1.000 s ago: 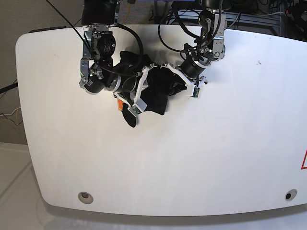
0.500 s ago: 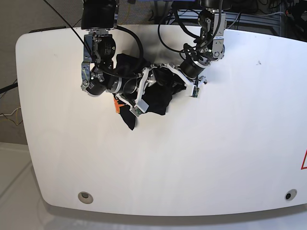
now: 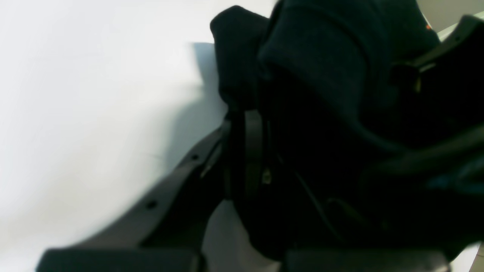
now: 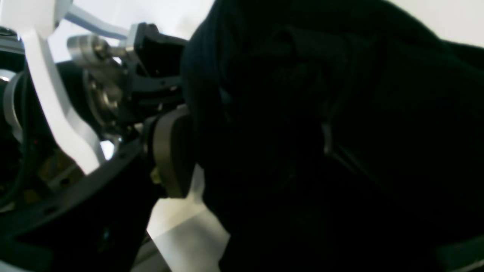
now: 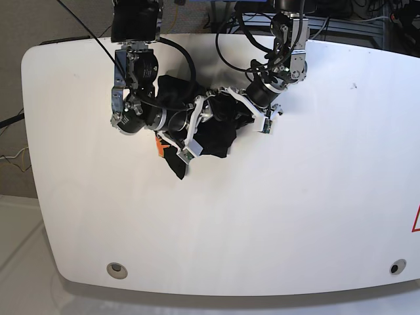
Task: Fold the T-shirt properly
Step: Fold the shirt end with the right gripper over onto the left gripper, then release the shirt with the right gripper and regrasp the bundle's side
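Observation:
The black T-shirt [image 5: 215, 134] lies bunched at the back middle of the white table [image 5: 262, 216], its orange tag [image 5: 158, 139] at the left edge. My right gripper [image 5: 191, 128] reaches into the bundle from the left. In the right wrist view its pad [image 4: 170, 151] stands apart, open, with dark cloth [image 4: 302, 113] filling the gap. My left gripper [image 5: 241, 111] meets the bundle from the right. The left wrist view shows it [image 3: 245, 143] shut on a fold of the T-shirt [image 3: 321, 56].
Black cables [image 5: 230, 39] hang behind both arms at the table's back edge. Two round holes [image 5: 117, 268] [image 5: 394, 267] sit near the front corners. A red mark [image 5: 416, 220] shows at the right edge.
My right gripper has opened its jaws. The bundle has stayed nearly where it was, and its lower tail lies about the same. The left gripper stays shut on the cloth.

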You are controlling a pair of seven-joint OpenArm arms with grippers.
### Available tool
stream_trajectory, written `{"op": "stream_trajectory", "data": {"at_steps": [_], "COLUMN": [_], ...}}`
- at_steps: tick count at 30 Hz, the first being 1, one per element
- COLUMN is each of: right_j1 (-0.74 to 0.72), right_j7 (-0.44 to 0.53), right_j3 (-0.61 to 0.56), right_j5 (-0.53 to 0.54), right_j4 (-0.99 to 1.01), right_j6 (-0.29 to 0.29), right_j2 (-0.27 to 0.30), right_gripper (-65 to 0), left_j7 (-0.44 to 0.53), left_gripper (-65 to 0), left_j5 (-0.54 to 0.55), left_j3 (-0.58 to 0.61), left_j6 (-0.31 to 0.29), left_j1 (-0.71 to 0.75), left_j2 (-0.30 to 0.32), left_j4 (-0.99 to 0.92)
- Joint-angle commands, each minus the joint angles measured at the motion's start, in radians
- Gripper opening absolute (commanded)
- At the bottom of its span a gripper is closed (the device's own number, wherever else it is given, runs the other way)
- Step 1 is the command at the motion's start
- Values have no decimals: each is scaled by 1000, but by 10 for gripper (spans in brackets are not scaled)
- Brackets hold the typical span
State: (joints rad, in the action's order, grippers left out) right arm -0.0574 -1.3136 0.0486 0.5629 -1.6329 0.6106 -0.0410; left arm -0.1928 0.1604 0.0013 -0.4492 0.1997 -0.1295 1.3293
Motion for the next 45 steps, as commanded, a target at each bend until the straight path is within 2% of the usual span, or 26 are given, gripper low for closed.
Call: {"op": "stream_trajectory", "data": {"at_steps": [1, 8, 14, 21, 28, 38, 40, 43, 44, 45], "right_j1": [-31, -63, -65, -88, -103, -115, -103, -78, -71, -68], "right_j7": [13, 16, 16, 19, 18, 26, 27, 27, 27, 27], "right_j3": [9, 10, 10, 14, 127, 293, 313, 325, 325, 327], "right_j5": [62, 181, 227, 303, 326, 322, 326, 328, 328, 328], "right_j4": [-10, -34, -103, -135, -137, -132, -134, -139, -139, -139], "right_j6": [-8, -18, -93, -140, -145, -134, -134, -134, -134, -134], "right_j2": [10, 13, 6, 8, 14, 143, 172, 194, 197, 197], "right_gripper": [-261, -262, -262, -262, -262, -272, -330, -515, -611, -650], "left_j7": [-103, -103, -103, -103, -103, -103, -103, -103, -103, -103], "left_gripper": [-641, -641, -641, -641, -641, -641, -641, -641, -641, -641], "left_j5": [-68, -68, -68, -68, -68, -68, -68, -68, -68, -68], "left_j3": [4, 3, 3, 3, 3, 1, -1, -2, -2, -2], "left_j6": [22, 22, 22, 22, 22, 22, 22, 22, 22, 22], "left_j1": [17, 17, 17, 19, 22, 24, 24, 24, 24, 24], "left_j2": [0, 1, 3, 3, 4, 24, 24, 24, 24, 24], "left_j4": [-14, -14, -14, -14, -14, -14, -14, -14, -14, -14]}}
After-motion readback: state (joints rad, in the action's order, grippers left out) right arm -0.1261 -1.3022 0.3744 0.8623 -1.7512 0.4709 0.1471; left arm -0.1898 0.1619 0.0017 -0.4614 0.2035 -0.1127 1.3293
